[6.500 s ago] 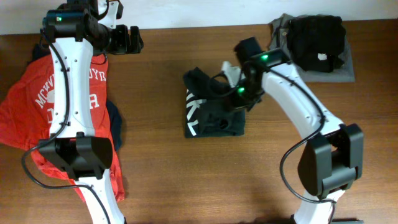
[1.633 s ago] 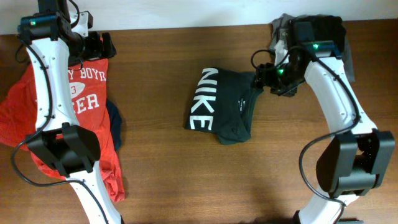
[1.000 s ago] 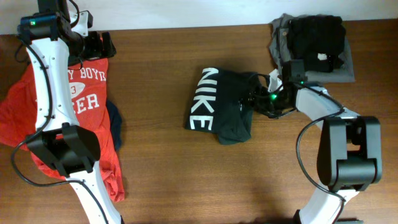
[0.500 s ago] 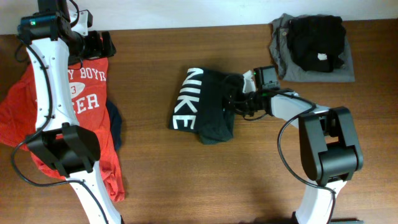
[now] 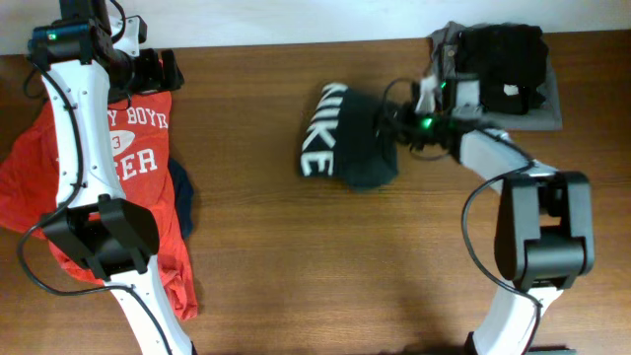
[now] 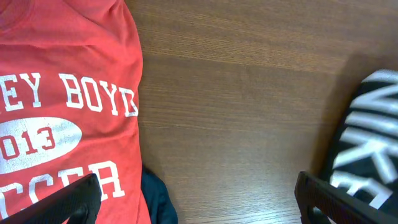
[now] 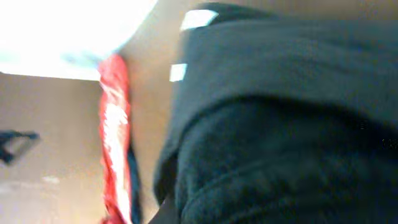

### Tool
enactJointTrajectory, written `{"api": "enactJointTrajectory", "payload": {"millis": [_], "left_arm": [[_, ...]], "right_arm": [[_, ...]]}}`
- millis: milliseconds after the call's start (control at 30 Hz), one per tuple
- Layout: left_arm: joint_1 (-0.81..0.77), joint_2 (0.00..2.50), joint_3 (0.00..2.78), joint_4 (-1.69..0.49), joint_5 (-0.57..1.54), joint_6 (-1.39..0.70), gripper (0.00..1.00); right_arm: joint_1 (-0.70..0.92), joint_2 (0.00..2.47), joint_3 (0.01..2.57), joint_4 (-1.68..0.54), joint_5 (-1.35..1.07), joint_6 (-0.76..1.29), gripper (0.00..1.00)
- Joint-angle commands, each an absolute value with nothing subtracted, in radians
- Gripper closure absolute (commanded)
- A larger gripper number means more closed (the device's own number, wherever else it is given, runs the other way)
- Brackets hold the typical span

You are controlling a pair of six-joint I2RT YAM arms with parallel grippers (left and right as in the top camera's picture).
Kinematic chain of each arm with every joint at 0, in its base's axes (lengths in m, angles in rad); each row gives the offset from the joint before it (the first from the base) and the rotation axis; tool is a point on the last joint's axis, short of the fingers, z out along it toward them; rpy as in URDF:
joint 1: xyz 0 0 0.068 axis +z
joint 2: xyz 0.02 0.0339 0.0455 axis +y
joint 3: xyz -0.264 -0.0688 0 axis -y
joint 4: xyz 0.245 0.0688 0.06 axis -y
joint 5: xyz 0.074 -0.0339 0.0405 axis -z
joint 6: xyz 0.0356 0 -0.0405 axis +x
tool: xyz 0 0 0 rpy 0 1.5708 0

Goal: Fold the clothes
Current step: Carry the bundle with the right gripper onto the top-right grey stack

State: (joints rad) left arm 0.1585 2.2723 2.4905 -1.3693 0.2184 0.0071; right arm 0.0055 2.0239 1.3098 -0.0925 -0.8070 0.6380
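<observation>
The dark NIKE T-shirt (image 5: 347, 150) is being carried bunched beyond the desk's centre, and the right gripper (image 5: 394, 129) is clamping its right edge. At the far-left corner, the left gripper (image 5: 163, 71) is hovering, fingers spread wide, above the red T-shirt (image 5: 44, 187).

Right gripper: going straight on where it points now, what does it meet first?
The dark NIKE T-shirt. The right gripper points into its edge, and dark fabric fills the right wrist view. Probably touching, though depth is unclear.
</observation>
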Motion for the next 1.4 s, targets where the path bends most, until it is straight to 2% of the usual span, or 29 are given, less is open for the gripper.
{"api": "enactJointTrajectory", "payload": {"millis": [0, 367, 600, 933, 1200, 1367], "left_arm": [[0.159, 2.278, 2.487, -1.359, 0.213, 0.022, 0.01], [0.155, 2.279, 2.487, -1.354, 0.213, 0.022, 0.01], [0.149, 2.279, 2.487, -1.343, 0.213, 0.022, 0.01], [0.146, 2.28, 2.487, -1.332, 0.212, 0.022, 0.01], [0.144, 2.28, 2.487, -1.336, 0.212, 0.022, 0.01], [0.144, 2.28, 2.487, -1.335, 0.212, 0.022, 0.01]], "right_arm": [[-0.028, 1.956, 1.448, -0.081, -0.845, 0.712, 0.96], [-0.102, 1.956, 1.727, -0.081, -0.757, 0.725, 0.96], [-0.201, 1.957, 1.767, -0.004, -0.516, 0.92, 0.96], [-0.239, 1.97, 1.767, 0.116, -0.187, 0.971, 0.96], [-0.271, 2.082, 1.767, 0.316, -0.171, 1.061, 0.96], [-0.301, 2.155, 1.768, 0.348, -0.17, 1.09, 0.96]]}}
